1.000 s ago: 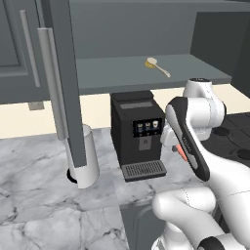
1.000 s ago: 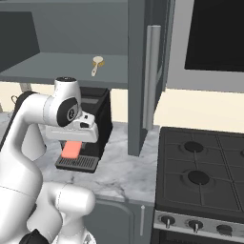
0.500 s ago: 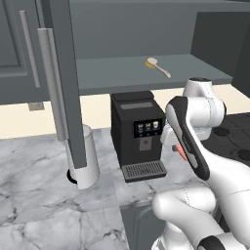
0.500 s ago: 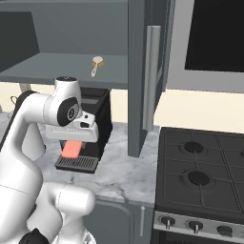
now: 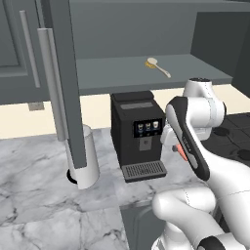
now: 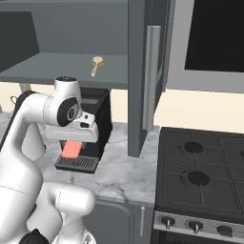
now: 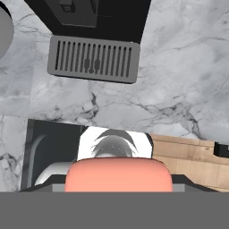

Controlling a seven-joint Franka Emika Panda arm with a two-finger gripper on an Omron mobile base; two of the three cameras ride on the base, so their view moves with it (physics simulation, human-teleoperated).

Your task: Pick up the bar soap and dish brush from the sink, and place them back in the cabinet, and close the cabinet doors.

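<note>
Smooth matt coral bar soap (image 7: 118, 174), looks waxy. Countertop (image 7: 179, 80) is polished grey-veined marble. Coffee machine (image 5: 136, 132) shows black matt plastic, its drip tray (image 7: 93, 59) a slotted grey grille. Cabinet doors (image 6: 143, 71) painted matt grey, bar handle (image 6: 151, 76) brushed metal.

- The bar soap (image 7: 118, 174) is cut off at the hand view's bottom; the fingertips gripping it are hidden.
- In the left base view the arm covers most of the soap.
- The sink (image 7: 49, 147) shows in none of the views.
- The dish brush (image 6: 96, 64) bristles are too small to tell.
</note>
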